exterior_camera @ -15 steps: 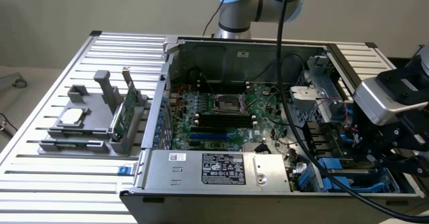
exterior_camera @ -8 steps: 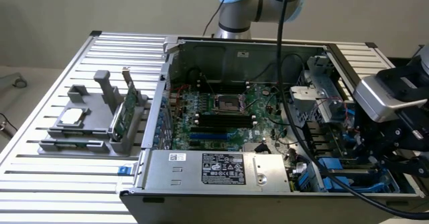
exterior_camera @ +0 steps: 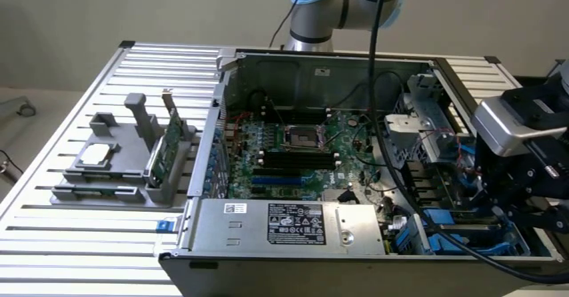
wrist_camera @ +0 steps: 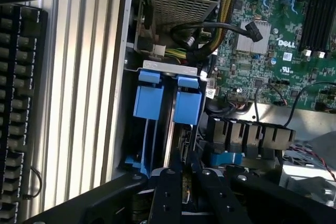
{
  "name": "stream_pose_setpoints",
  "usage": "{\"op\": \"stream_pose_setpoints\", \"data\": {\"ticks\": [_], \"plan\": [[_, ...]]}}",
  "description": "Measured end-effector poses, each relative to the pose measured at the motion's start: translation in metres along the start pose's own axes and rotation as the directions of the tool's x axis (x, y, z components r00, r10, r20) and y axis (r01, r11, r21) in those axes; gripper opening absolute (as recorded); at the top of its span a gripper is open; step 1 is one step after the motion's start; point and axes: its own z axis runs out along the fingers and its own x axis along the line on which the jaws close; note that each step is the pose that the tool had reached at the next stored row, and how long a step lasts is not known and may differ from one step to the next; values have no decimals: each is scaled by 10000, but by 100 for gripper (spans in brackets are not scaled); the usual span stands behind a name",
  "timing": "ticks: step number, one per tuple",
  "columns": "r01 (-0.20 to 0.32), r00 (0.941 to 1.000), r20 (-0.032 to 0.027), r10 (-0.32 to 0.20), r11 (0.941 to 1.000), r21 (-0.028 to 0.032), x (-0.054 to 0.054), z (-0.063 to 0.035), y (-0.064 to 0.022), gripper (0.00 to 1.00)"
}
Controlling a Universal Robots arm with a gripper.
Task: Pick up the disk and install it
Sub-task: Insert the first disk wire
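I stand by the ribbed metal surface [exterior_camera: 53, 244] and begin from the exterior view's left. At about nine o'clock on it sits a grey holder [exterior_camera: 116, 190]. A small silver chip [exterior_camera: 96, 152] lies flat on the holder. At the holder's three o'clock side a green circuit card [exterior_camera: 164, 147] stands upright on its edge.

In the middle lies the open computer case [exterior_camera: 229, 67]. The motherboard [exterior_camera: 294, 157] is at its centre, and a silver power supply [exterior_camera: 284, 224] with a black label is at six o'clock. At twelve o'clock, behind the case, the robot arm [exterior_camera: 347, 4] rises. A black cable [exterior_camera: 378, 77] comes down from the top of the view and passes over the case.

At about four o'clock of the case the arm's black claw [exterior_camera: 511, 207] hangs low over the corner with the blue parts. In the wrist view the claw [wrist_camera: 184, 174] is narrow. Its two black fingers [wrist_camera: 165, 192] stand close, one on each side of a thin body, and I take this for a grip. That body is the disk [wrist_camera: 186, 114], seen on its edge, with its blue carrier end pointing away from the claw. It stands in the drive bay just beside a second blue carrier [wrist_camera: 147, 100], between the case wall and the motherboard. How deep the disk sits in the bay I cannot tell.
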Motion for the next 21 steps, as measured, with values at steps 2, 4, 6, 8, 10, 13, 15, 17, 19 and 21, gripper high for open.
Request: {"op": "stream_pose_setpoints", "data": {"ticks": [2, 4, 6, 8, 10, 13, 15, 17, 19, 21], "plan": [[-114, 9999, -75, 114, 9999, -5, 0, 5, -1, 17], [-233, 9996, -149, 233, 9997, -9, 1, 13, -2, 17], [-324, 9993, -212, 324, 9995, -20, 0, 17, -2, 17], [-378, 9989, -271, 376, 9993, -70, -3, 20, -3, 17], [-423, 9986, -311, 417, 9989, -185, -9, 24, -3, 17], [-477, 9984, -332, 466, 9983, -323, -27, 25, -4, 17], [-525, 9981, -333, 513, 9980, -350, -41, 26, -5, 17], [-585, 9978, -334, 573, 9976, -365, -54, 27, -8, 17], [-657, 9973, -338, 645, 9971, -372, -65, 27, -10, 17], [-729, 9968, -343, 716, 9966, -373, -74, 27, -18, 17]]}}
